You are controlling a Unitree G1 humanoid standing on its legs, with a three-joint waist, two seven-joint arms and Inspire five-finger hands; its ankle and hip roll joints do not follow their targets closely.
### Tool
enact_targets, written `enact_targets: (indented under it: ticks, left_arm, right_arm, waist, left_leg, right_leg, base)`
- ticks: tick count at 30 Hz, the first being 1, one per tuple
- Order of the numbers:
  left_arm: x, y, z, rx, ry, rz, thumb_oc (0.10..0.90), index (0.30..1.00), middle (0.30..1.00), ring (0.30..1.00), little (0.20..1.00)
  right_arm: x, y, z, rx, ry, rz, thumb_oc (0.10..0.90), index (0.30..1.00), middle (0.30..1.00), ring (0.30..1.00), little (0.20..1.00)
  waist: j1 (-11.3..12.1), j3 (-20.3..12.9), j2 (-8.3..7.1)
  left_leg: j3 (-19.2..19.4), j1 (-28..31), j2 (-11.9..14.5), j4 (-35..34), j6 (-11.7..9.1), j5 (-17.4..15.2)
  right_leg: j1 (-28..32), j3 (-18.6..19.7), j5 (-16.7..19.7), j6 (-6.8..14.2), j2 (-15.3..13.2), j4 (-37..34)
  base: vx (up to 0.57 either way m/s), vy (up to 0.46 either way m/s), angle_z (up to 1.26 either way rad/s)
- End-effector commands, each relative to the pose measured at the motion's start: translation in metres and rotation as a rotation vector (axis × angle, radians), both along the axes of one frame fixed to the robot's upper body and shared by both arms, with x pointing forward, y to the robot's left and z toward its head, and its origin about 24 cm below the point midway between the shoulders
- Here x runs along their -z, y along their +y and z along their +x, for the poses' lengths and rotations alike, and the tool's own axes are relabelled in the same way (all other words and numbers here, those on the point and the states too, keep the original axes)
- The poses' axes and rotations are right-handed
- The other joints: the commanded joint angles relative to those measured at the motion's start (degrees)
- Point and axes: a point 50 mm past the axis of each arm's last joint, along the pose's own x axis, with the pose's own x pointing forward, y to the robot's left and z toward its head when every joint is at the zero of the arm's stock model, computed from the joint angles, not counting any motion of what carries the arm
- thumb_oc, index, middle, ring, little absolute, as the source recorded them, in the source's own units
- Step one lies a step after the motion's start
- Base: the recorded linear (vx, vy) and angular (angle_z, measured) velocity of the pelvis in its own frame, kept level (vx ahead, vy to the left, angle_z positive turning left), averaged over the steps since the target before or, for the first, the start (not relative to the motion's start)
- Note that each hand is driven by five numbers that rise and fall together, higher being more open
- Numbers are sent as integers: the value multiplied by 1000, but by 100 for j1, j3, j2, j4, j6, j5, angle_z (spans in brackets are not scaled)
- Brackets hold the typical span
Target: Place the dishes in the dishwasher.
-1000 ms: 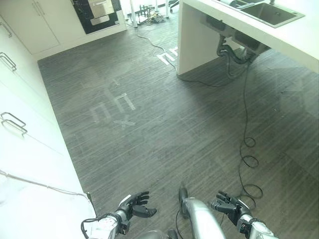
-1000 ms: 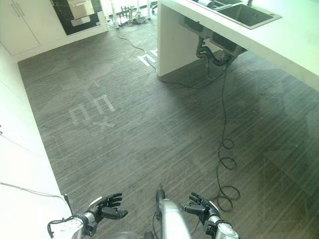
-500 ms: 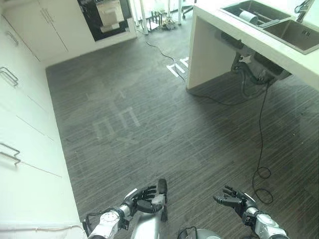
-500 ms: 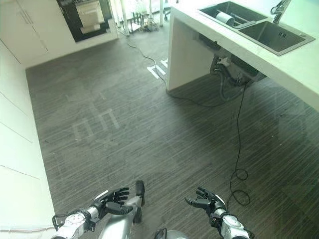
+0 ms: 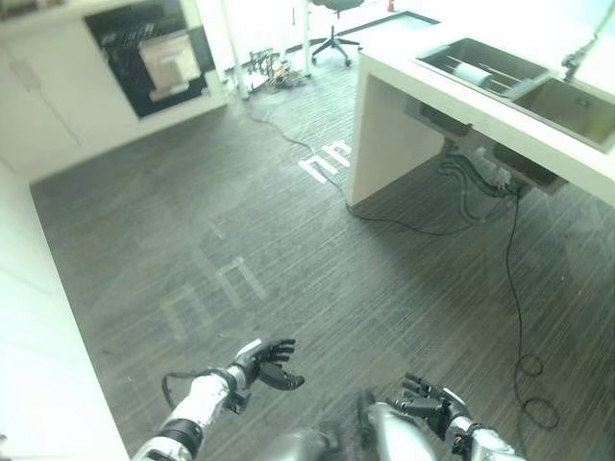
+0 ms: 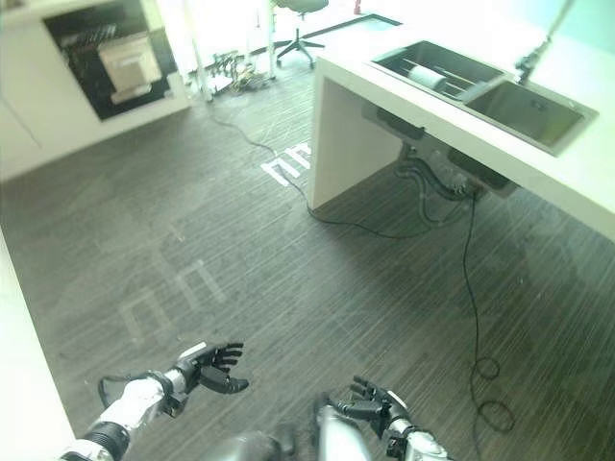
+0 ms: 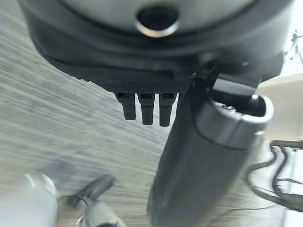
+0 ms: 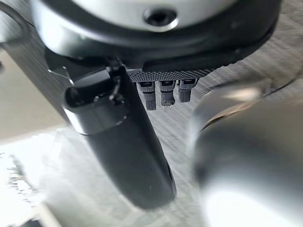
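Hovering well above the dark wood-grain floor (image 5: 288,250), left hand (image 5: 266,362) with fingers relaxed and spread, thumb apart from them, grasping nothing. Same on the other side: right hand (image 5: 429,399) held out above the floor, fingers loosely extended and empty. In the left wrist view, fingers (image 7: 147,108) pointing straight out past the palm, thumb (image 7: 199,161) lying alongside, only floor beyond them. In the right wrist view, fingers (image 8: 162,96) likewise straight, thumb (image 8: 128,156) free of any object.

Well ahead and to the right, a white counter (image 6: 461,125) with a double sink (image 6: 480,86) set into it; inside the farther basin a pale cylindrical item (image 6: 429,77) lying on its side (too small to tell what kind of dish). Faucet (image 6: 540,46) rising between the basins. Pipes (image 6: 432,182) hanging under the counter, a black cord (image 6: 336,216) trailing across the floor from its near corner.

Against the far wall, a dark open appliance (image 5: 149,62) with a pale panel on its front, white cabinets (image 5: 48,115) just beside it. White tape marks (image 5: 216,293) on the floor between hands and counter. Office chair (image 5: 333,19) in the far background.
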Motion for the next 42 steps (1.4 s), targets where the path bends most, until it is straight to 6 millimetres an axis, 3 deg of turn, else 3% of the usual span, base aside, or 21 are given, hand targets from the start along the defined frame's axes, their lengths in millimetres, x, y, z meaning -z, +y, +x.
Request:
enact_targets:
  ticks: [1,3,6,8,9,11,12,13,15,16,17,19,21,22,23,25,27,34,38,39,42]
  left_arm:
    - [7,-20,-15,73,7,-68,800,900,900,900,900]
    - [10,-22,-20,75,13,-71,800,900,900,900,900]
    - [12,-20,-27,77,24,-72,800,900,900,900,900]
    - [14,-18,-31,60,37,-79,800,900,900,900,900]
    - [16,-18,-36,45,49,-94,800,900,900,900,900]
    - [18,-20,-38,40,53,-104,800,900,900,900,900]
    - [18,-20,-38,40,53,-102,800,900,900,900,900]
    - [18,-20,-39,30,52,-106,800,900,900,900,900]
    - [16,-18,-39,22,44,-112,800,900,900,900,900]
    - [14,-18,-39,36,42,-114,800,900,900,900,900]
    - [13,-18,-39,48,42,-114,800,900,900,900,900]
    - [10,-19,-37,68,36,-122,800,900,900,900,900]
    - [9,-17,-37,57,23,-121,800,900,900,900,900]
    - [10,-16,-37,56,23,-117,800,900,900,900,900]
    - [13,-18,-40,57,37,-120,800,900,900,900,900]
    - [17,-19,-47,65,54,-118,800,900,900,900,900]
    - [20,-21,-54,72,60,-119,800,900,900,900,900]
    - [20,-20,-46,83,50,-75,800,900,900,900,900]
    - [13,-12,-34,90,27,-4,800,900,900,900,900]
    - [10,-5,-26,114,25,118,800,900,900,900,900]
    - [13,-2,-25,88,48,137,800,900,900,900,900]
  right_arm:
    - [-24,-44,17,31,-122,-100,800,900,900,900,900]
    - [-23,-43,15,24,-118,-96,800,900,900,900,900]
    - [-23,-42,14,30,-115,-84,800,900,900,900,900]
    - [-23,-42,14,31,-103,-86,800,900,900,900,900]
    - [-23,-41,16,16,-102,-97,800,900,900,900,900]
    - [-26,-42,20,-33,-121,-118,800,900,900,900,900]
    - [-26,-41,21,-37,-123,-119,800,900,900,900,900]
    - [-29,-42,25,-55,-136,-131,800,900,900,900,900]
    - [-33,-45,27,-62,-144,-147,800,900,900,900,900]
    - [-33,-47,27,-60,-138,-160,800,900,900,900,900]
    - [-34,-49,27,-56,-136,-164,800,900,900,900,900]
    - [-35,-51,27,-45,-142,-159,800,900,900,900,900]
    - [-34,-49,28,-55,-139,-153,800,900,900,900,900]
    - [-33,-48,27,-56,-130,-153,800,900,900,900,900]
    - [-29,-43,25,-50,-105,-149,800,900,900,900,900]
    - [-26,-42,23,-52,-92,-147,800,900,900,900,900]
    - [-24,-41,21,-63,-84,-157,800,900,900,900,900]
    - [-19,-39,18,27,-62,-129,800,900,900,900,900]
    - [-21,-35,22,7,-94,-141,800,900,900,900,900]
    - [-22,-34,25,32,-107,-114,800,900,900,900,900]
    - [-23,-33,30,39,-116,-124,800,900,900,900,900]
  waist:
    - [-199,-259,306]
    - [-200,-296,312]
    - [-128,-353,368]
    - [-138,-422,383]
    - [-149,-493,420]
    - [-71,-563,448]
    - [-62,-580,424]
    - [40,-590,427]
    - [126,-547,394]
    - [187,-489,343]
    - [208,-460,339]
    - [309,-376,303]
    - [380,-340,267]
    - [383,-331,254]
    - [501,-331,447]
    - [663,-314,636]
    - [784,-329,729]
    - [641,-540,719]
    - [425,-530,878]
    - [314,-408,948]
    - [295,-308,923]
  left_leg:
    - [-196,706,-191,-1116,-180,-326]
    - [-158,904,-200,-1116,-183,-487]
    - [-45,1173,-132,-1116,-168,-634]
    - [-56,1356,-109,-1116,-184,-677]
    - [-13,1544,-17,-1116,-312,-654]
    - [48,1775,137,-1116,-538,-12]
    - [48,1765,125,-1116,-554,87]
    - [122,1916,260,-893,-749,686]
    - [59,1337,384,488,-883,1117]
    - [73,867,439,1377,-849,1136]
    - [82,651,508,1661,-821,1132]
    - [146,47,456,1700,-606,882]
    - [317,-49,314,460,-394,640]
    - [365,29,292,-261,-397,694]
    - [-149,-460,182,-1116,-532,812]
    - [-670,-1142,195,-1116,-699,1093]
    - [-681,-1617,291,-1116,-732,1358]
    - [-459,-1030,289,-1116,-459,900]
    - [-560,-577,266,-1116,-243,618]
    - [-513,-292,263,-1116,-125,477]
    - [-367,-107,307,-1116,-119,340]
  right_leg:
    - [-23,-473,507,156,150,-541]
    - [-123,-701,572,113,82,-541]
    - [263,-848,598,-22,98,-541]
    - [458,-693,568,-85,147,-541]
    - [667,-610,481,-200,203,-541]
    - [933,-583,247,-375,274,-541]
    - [935,-571,233,-391,255,-541]
    - [1148,-606,26,-517,276,-541]
    - [1343,-543,-144,-683,318,-541]
    - [1496,-473,-240,-787,335,-541]
    - [1561,-440,-284,-835,361,-541]
    - [1764,-292,-380,-806,369,-541]
    - [1902,-60,-497,-692,392,-541]
    - [1947,39,-563,-644,420,-541]
    - [2016,334,-701,-552,731,-541]
    - [2133,600,-840,-544,1036,-541]
    - [2263,763,-960,-497,1120,-541]
    - [2590,608,-963,-307,789,-541]
    - [2536,93,93,-134,584,-453]
    - [1991,-169,201,-103,555,552]
    - [1729,-455,234,-95,446,414]
  base:
    - [423,-74,-41]
    - [374,-83,-30]
    - [385,-116,-6]
    - [458,-135,4]
    - [466,-136,11]
    - [424,-155,0]
    - [395,-187,-34]
    - [356,-194,-44]
    - [416,-259,-33]
    - [326,-211,-42]
    - [284,-138,-55]
    - [254,9,-56]
    - [343,134,-71]
    - [458,244,-115]
    - [523,276,-116]
    - [421,212,-65]
    - [375,270,-108]
    - [288,242,-119]
    - [199,200,-22]
    - [208,219,0]
    - [185,45,-16]
